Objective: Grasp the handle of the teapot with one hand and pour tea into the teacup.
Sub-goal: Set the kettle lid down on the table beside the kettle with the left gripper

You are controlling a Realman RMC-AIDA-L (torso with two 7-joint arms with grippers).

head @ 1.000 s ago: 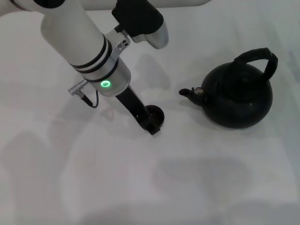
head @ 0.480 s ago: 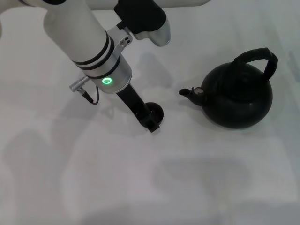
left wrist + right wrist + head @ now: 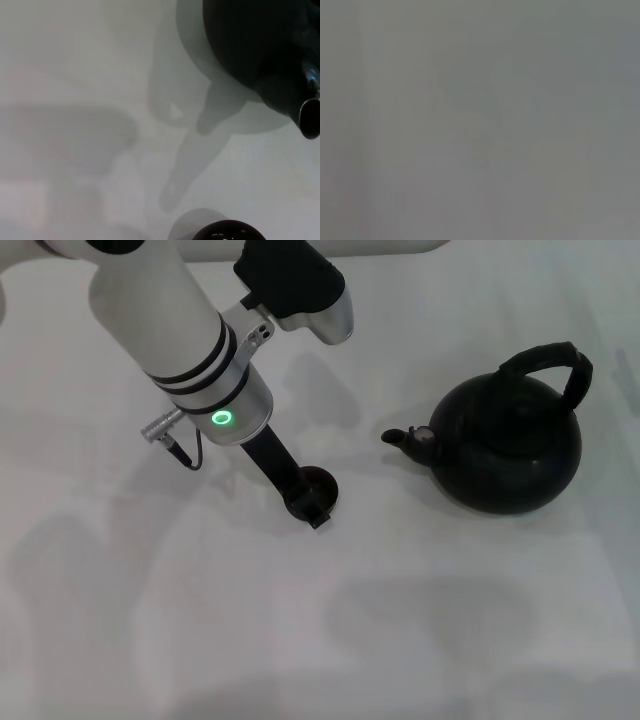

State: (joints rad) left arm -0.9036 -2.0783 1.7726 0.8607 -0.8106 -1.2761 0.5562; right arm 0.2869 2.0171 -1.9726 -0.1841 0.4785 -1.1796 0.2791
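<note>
Reaching down from the upper left of the frame, the left hand (image 3: 308, 502) is seen at centre, set at the teacup (image 3: 318, 486); it is clenched on the cup. The teapot (image 3: 510, 445) is shown at right on the desk (image 3: 420, 640), apart from the hand, handle (image 3: 548, 358) untouched.

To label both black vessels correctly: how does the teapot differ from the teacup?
The teapot is far larger than the teacup. The teapot has a spout and an arched handle; the teacup has neither. The teapot stands untouched; the left gripper is at the teacup. Both are black.
</note>
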